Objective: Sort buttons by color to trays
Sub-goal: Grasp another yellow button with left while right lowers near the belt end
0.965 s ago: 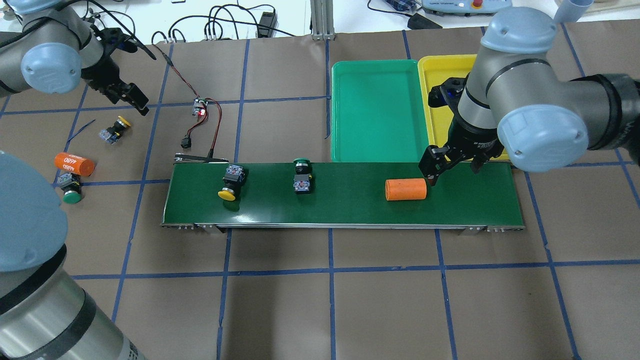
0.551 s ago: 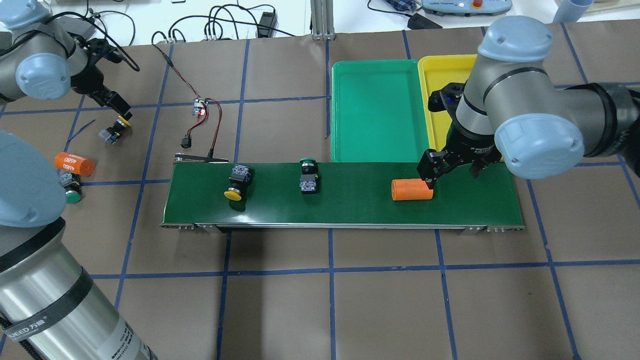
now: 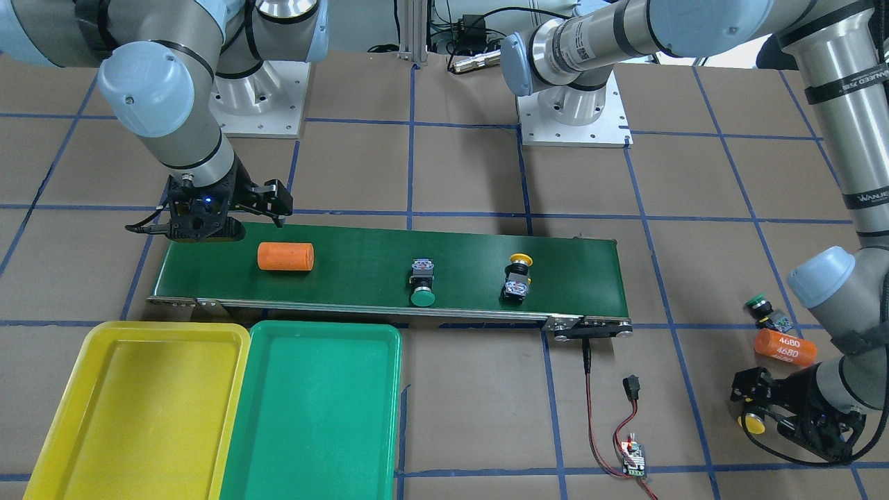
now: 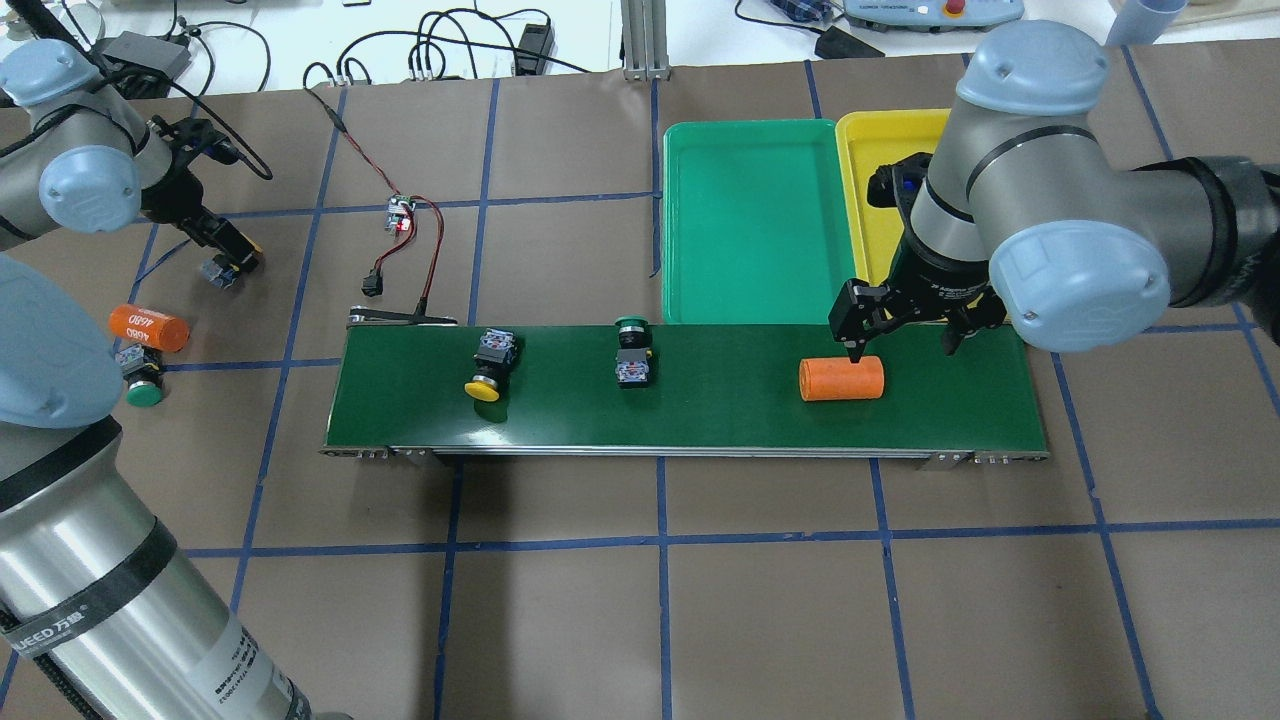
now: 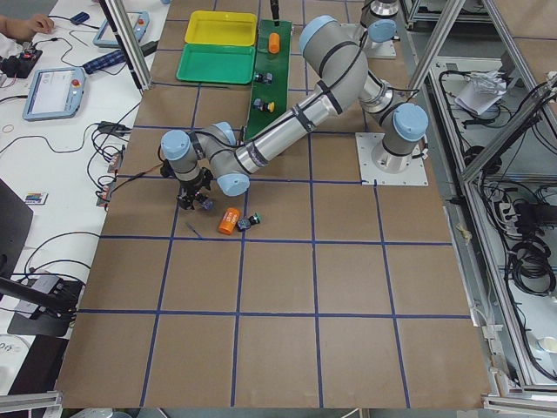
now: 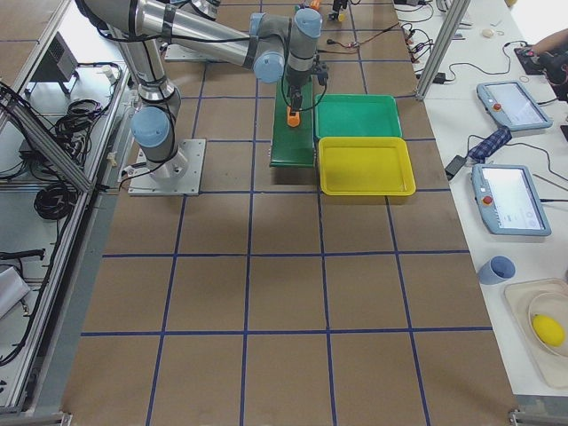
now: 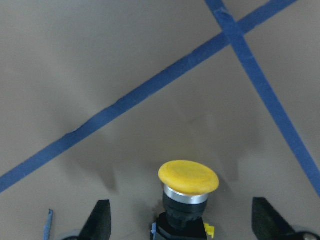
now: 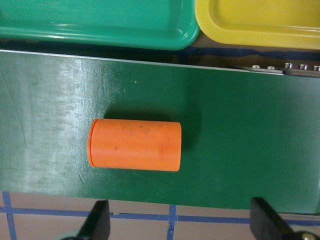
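Left gripper (image 7: 182, 222) lowered, spread around yellow button (image 7: 189, 177); right gripper (image 4: 902, 347) released near orange cylinder (image 4: 841, 379)

Two yellow buttons (image 4: 487, 372) (image 7: 189, 177), two green buttons (image 4: 632, 352) (image 4: 143, 386), one yellow tray (image 4: 885, 180), one green tray (image 4: 750, 220), two orange cylinders (image 4: 841, 379) (image 4: 148, 327), one belt (image 4: 720, 405), two robot arms (image 4: 1060, 250) (image 4: 85, 185).

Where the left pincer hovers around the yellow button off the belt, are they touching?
Apart. The left wrist view shows the left pincer open, with bare table on both sides of the yellow button.
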`<state>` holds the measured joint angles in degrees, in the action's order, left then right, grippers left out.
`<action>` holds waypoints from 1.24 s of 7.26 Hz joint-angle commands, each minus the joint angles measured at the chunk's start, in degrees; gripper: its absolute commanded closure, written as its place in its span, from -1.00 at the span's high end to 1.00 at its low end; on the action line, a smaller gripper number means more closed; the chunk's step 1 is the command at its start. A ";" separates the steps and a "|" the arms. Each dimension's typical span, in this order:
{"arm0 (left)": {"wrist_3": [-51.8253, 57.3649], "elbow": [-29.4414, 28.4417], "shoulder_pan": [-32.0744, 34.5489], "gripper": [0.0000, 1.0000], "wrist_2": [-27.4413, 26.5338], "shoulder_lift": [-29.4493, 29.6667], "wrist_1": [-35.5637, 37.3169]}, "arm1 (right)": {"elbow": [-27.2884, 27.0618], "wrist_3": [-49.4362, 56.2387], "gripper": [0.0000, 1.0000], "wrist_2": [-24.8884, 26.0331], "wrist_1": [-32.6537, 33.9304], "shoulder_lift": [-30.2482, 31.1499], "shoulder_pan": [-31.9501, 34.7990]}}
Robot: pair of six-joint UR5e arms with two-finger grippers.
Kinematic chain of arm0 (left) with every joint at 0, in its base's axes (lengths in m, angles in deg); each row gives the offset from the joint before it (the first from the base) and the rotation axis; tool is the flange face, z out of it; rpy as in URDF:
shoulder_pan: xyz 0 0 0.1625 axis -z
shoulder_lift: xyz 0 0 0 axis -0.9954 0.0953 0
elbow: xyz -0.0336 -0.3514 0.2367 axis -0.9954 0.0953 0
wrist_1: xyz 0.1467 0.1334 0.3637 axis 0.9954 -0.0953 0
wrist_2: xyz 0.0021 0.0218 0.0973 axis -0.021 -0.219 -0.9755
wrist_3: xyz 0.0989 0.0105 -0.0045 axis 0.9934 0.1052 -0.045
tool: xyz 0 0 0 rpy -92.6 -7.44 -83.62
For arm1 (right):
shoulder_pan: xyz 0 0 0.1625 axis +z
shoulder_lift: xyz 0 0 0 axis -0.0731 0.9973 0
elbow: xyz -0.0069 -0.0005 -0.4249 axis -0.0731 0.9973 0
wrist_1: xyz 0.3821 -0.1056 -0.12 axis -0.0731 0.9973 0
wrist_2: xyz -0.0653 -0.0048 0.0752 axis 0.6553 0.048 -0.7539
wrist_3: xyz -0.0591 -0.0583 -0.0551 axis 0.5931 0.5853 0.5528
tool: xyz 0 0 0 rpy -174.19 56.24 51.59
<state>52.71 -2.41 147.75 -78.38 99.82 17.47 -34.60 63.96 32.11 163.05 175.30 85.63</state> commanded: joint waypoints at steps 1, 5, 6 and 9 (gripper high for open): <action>-0.14 1.63 -0.64 0.81 0.35 0.02 -0.19 | -0.03 -0.23 1.00 0.16 -0.10 -0.19 0.01; -2.41 2.42 0.67 -1.00 0.62 -3.57 -5.88 | -0.82 -1.11 1.00 0.07 0.69 -0.28 0.01; -9.04 2.60 3.29 -1.00 0.71 -6.63 -11.47 | -0.90 -1.02 1.00 0.07 0.69 -0.37 0.01; -35.74 14.32 16.29 -1.00 6.06 -20.42 -17.16 | -0.91 -1.11 1.00 -0.01 0.69 -0.37 0.01</action>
<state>28.01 5.96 159.24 -74.38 85.21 1.28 -35.50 62.88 32.16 163.74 174.94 85.64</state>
